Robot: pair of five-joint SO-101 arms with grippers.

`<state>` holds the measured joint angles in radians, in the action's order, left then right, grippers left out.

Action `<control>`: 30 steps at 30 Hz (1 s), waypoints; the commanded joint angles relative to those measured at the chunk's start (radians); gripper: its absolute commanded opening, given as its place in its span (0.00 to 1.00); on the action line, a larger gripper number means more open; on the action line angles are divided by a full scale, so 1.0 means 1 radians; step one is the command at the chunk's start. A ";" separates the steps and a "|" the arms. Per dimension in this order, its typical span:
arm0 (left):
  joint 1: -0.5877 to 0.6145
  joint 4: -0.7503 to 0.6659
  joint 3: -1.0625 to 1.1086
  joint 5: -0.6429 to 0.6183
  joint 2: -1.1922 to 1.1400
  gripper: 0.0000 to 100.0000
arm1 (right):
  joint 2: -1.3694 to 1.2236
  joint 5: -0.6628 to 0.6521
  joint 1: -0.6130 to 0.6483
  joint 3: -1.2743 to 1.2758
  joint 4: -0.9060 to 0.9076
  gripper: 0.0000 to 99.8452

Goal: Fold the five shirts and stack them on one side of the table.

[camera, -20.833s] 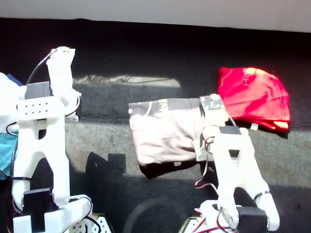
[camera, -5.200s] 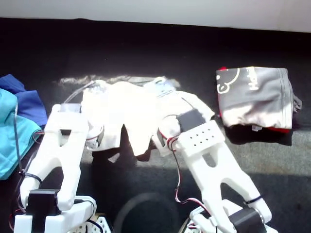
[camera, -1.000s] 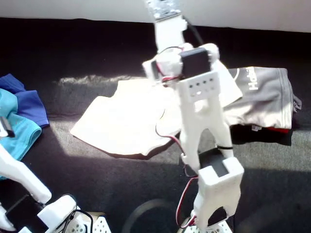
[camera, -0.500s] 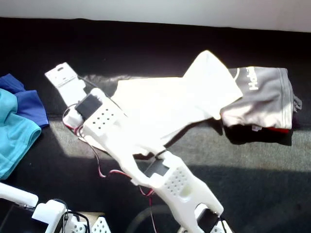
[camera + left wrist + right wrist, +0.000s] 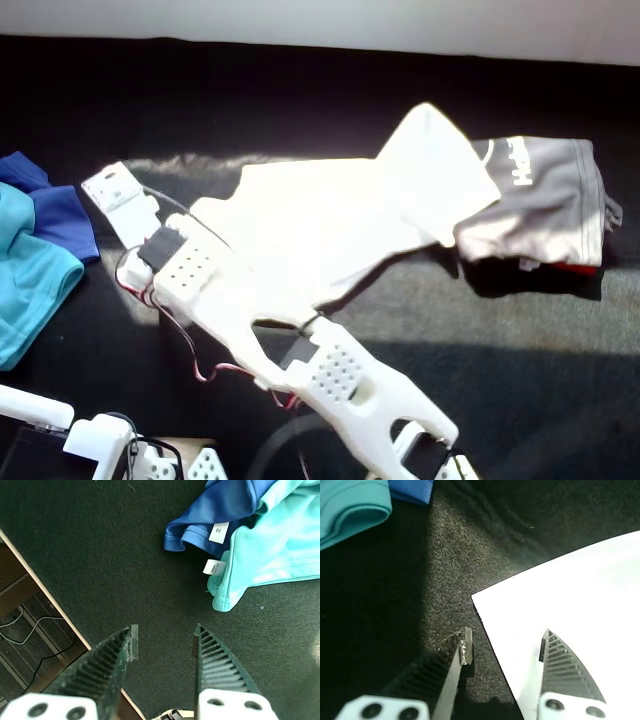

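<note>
A white shirt [image 5: 330, 220] [image 5: 580, 605] lies spread across the table's middle, one sleeve resting on the folded grey shirt [image 5: 545, 195] at the right. The grey one sits on a red shirt [image 5: 560, 266]. A blue shirt [image 5: 55, 205] [image 5: 225, 505] and a turquoise shirt [image 5: 30, 270] [image 5: 280, 545] lie crumpled at the left. My right gripper [image 5: 118, 190] [image 5: 505, 647] is open above the white shirt's left corner, one finger over the cloth and one over bare table. My left gripper [image 5: 162, 640] is open above bare table near the crumpled pair.
The table is covered in dark felt [image 5: 520, 350]. Its edge [image 5: 55, 610] runs just beside my left gripper, with floor and cables beyond. The right arm [image 5: 300, 340] stretches diagonally over the front middle. The left arm [image 5: 40, 410] sits low at the front left corner.
The right arm swung from high over the shirt's far side down to its left corner, then slid a little nearer. The white shirt now lies spread out.
</note>
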<state>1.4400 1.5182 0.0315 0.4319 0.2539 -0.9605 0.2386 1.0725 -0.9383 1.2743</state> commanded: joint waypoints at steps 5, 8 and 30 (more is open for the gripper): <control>-0.002 -0.006 -0.041 0.008 0.035 0.19 | -0.054 -0.002 0.001 -0.004 -0.111 0.22; -0.002 -0.006 -0.041 0.008 0.036 0.19 | -0.071 -0.071 -0.001 -0.004 -0.133 0.22; -0.143 -0.005 -0.028 0.006 0.027 0.19 | -0.079 -0.192 -0.265 -0.697 0.352 0.01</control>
<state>1.3617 1.5182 0.0315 0.4319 0.2539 -1.0526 0.0790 0.8546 -1.4354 1.5228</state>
